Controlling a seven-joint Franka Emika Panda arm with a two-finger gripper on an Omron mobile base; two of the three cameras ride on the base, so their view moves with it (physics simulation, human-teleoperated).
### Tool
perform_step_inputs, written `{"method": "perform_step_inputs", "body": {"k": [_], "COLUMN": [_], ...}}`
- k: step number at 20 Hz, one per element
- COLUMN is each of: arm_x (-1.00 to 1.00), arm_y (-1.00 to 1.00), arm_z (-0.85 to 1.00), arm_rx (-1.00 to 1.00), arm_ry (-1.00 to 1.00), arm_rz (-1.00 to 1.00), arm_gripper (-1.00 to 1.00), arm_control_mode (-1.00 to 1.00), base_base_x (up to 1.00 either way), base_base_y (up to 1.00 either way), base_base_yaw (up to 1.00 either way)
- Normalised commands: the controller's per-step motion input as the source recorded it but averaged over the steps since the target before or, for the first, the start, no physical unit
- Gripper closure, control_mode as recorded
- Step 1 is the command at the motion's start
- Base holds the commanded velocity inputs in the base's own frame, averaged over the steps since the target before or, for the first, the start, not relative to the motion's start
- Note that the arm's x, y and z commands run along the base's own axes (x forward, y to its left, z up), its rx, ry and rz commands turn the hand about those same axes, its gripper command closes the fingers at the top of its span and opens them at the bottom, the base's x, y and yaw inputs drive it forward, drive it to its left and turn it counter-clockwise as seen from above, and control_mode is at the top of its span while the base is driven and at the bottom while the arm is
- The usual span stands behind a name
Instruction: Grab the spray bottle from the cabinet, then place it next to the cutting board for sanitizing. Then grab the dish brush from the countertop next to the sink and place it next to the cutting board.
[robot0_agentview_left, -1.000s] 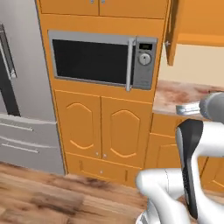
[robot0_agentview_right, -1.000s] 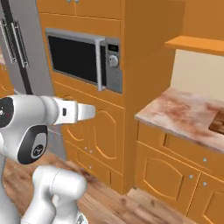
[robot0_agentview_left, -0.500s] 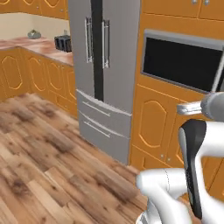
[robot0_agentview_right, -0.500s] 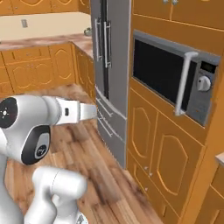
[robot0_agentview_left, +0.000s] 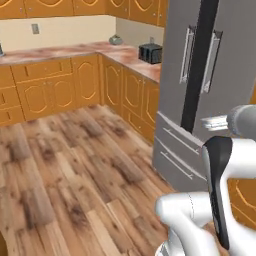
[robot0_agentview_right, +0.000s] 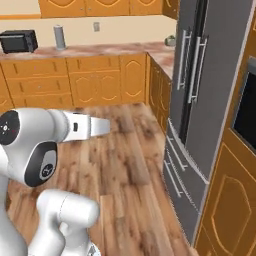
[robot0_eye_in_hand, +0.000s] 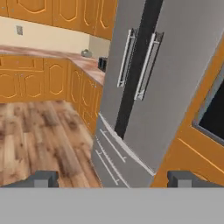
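Spray bottle nowhere among what's visible, presumably inside a cabinet; hand (robot0_eye_in_hand: 113, 178) spread and empty, facing the grey fridge (robot0_eye_in_hand: 144, 87), so the base must first reach that cabinet.

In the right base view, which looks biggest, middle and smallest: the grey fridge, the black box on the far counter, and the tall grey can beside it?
1. Fridge, by far the largest.
2. Black box.
3. Grey can, smallest.

The fridge stands nearer the camera, so it looks extra big. The box and can sit about equally far away.
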Motion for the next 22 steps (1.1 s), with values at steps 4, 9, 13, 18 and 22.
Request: {"method": "perform_step_inputs", "body": {"k": [4,9,13,18,22], "arm_x": [0.0,0.0,0.0,0.0,0.0], "arm_y": [0.0,0.0,0.0,0.0,0.0], "arm_z": [0.0,0.0,0.0,0.0,0.0], "arm_rx": [0.0,0.0,0.0,0.0,0.0], "arm_ry": [0.0,0.0,0.0,0.0,0.0], "arm_rz": [0.0,0.0,0.0,0.0,0.0], "arm_gripper": [-1.0,-1.0,-1.0,-1.0,-1.0], "arm_control_mode": [1.0,1.0,1.0,1.0,1.0], "base_base_x": [1.0,1.0,1.0,1.0,1.0], "base_base_y": [0.0,-0.1,-0.57,-0.62,-0.64], "base_base_yaw": [0.55,0.59,0.54,0.52,0.56]}}
